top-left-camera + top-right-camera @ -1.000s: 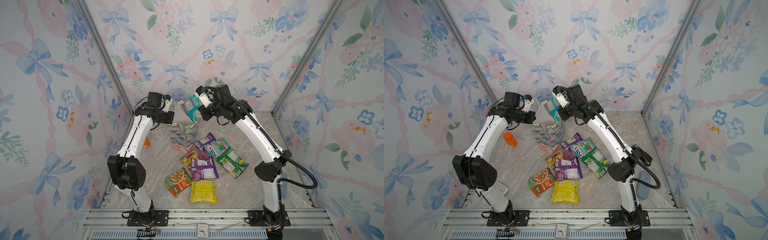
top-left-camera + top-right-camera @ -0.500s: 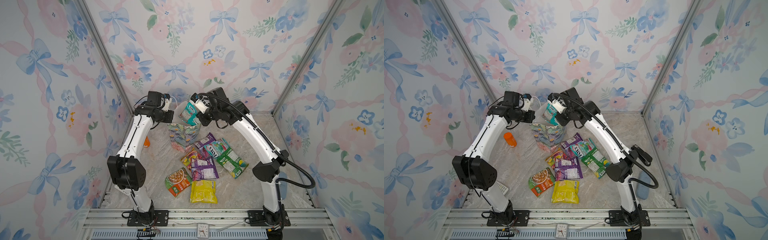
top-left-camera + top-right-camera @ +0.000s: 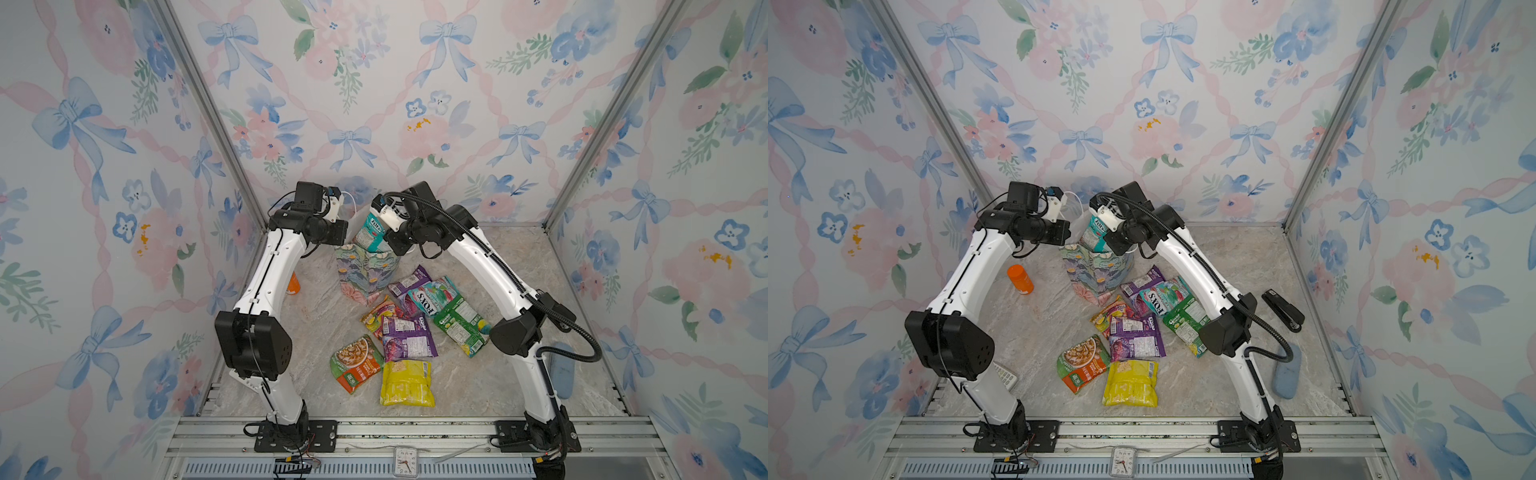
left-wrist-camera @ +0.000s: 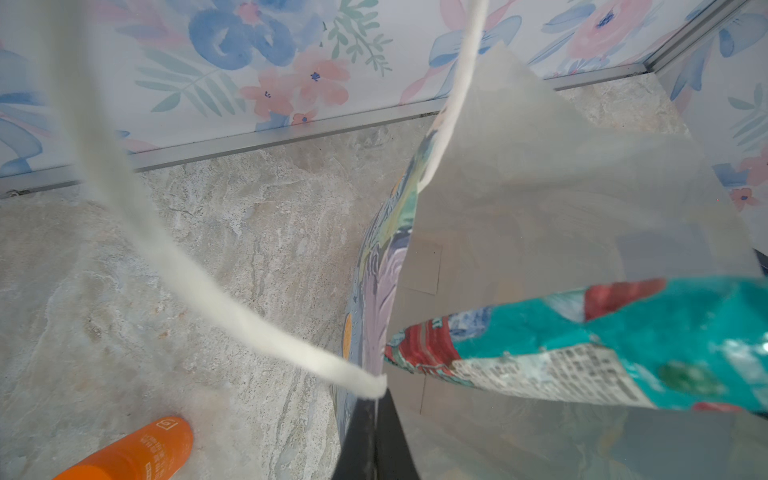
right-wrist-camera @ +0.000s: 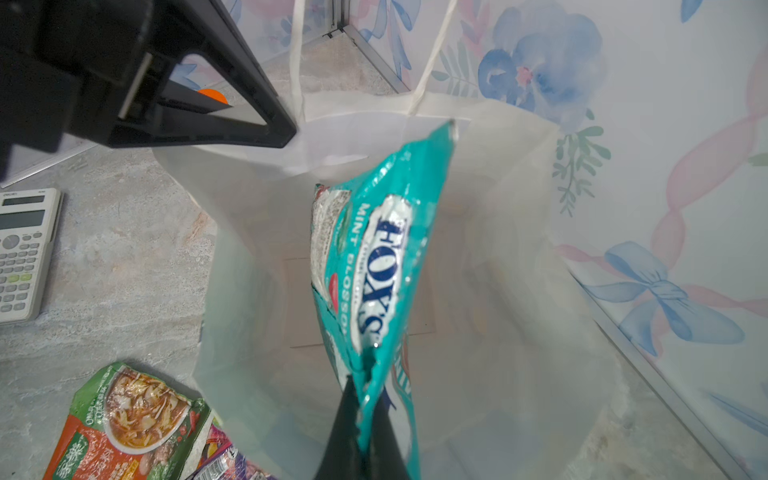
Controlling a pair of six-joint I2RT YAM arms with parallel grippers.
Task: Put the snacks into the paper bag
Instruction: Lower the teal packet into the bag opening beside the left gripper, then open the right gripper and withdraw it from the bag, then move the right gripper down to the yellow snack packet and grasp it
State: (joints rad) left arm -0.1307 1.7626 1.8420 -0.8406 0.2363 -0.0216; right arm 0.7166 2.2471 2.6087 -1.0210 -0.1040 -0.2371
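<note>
The floral paper bag (image 3: 365, 272) (image 3: 1096, 270) stands upright at the back middle. My left gripper (image 4: 376, 401) is shut on the bag's rim, right where a white cord handle (image 4: 187, 282) ends. My right gripper (image 5: 361, 390) is shut on the top edge of a teal snack packet (image 5: 374, 257) (image 3: 371, 232). That packet hangs upright with its lower end inside the bag's white mouth (image 5: 498, 249). Several more snacks lie in front of the bag: purple (image 3: 407, 338), yellow (image 3: 407, 382), noodle-picture (image 3: 355, 363), green (image 3: 461, 328) and teal (image 3: 432, 297).
An orange-capped bottle (image 3: 1020, 279) lies left of the bag. A black stapler (image 3: 1283, 309) and a blue pad (image 3: 1287, 372) lie at the right. A calculator (image 5: 23, 249) sits near the left arm's base. A small clock (image 3: 1123, 461) rests on the front rail.
My right gripper has lowered the teal packet from above the bag into its mouth. The left gripper has kept its hold on the rim.
</note>
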